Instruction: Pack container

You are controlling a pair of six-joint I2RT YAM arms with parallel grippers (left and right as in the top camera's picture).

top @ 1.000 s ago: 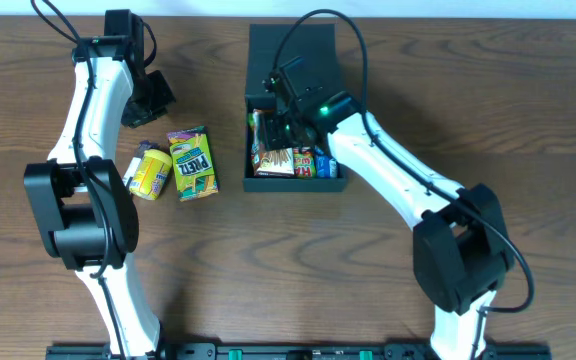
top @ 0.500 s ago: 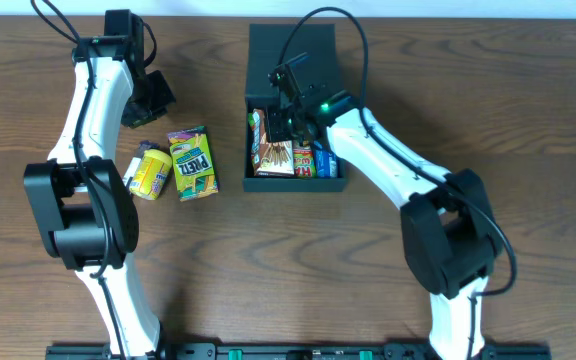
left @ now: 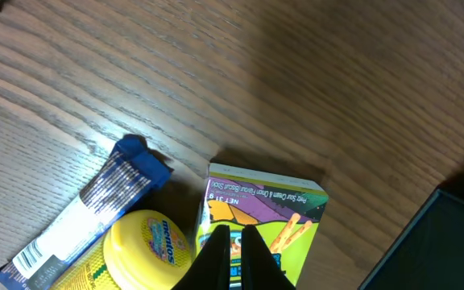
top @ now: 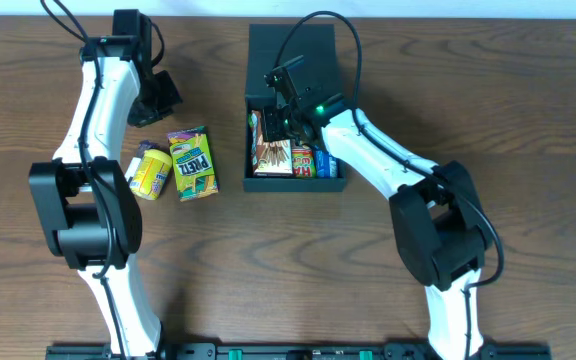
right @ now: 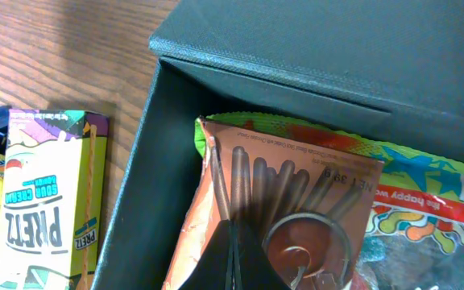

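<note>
Teal-green and matte, the container (top: 268, 50) is sitting far-middle on the bench (top: 528, 120), its lid lying open behind so packets can drop in. At least four are crowding inside, a brown biscuit-stick packet (right: 288, 193) on top. The right end effector (right: 232, 242) is hovering over it, fingers pressed together, empty. Three items are lying left, likely within the other arm's reach: a green Pretz box (top: 193, 162), a yellow tub (top: 151, 172), a blue wrapper (left: 87, 209). The left end effector (left: 232, 246) is hanging near them, closed on nothing.

I see packets (top: 273, 155) crowding the container (top: 293, 184), with only a slim gap along its left wall beside my right tool (right: 234, 250). A green box (top: 192, 162) and yellow tub (top: 151, 172) take up a small patch of the counter's (top: 298, 260) left half. The near edge lies open.
</note>
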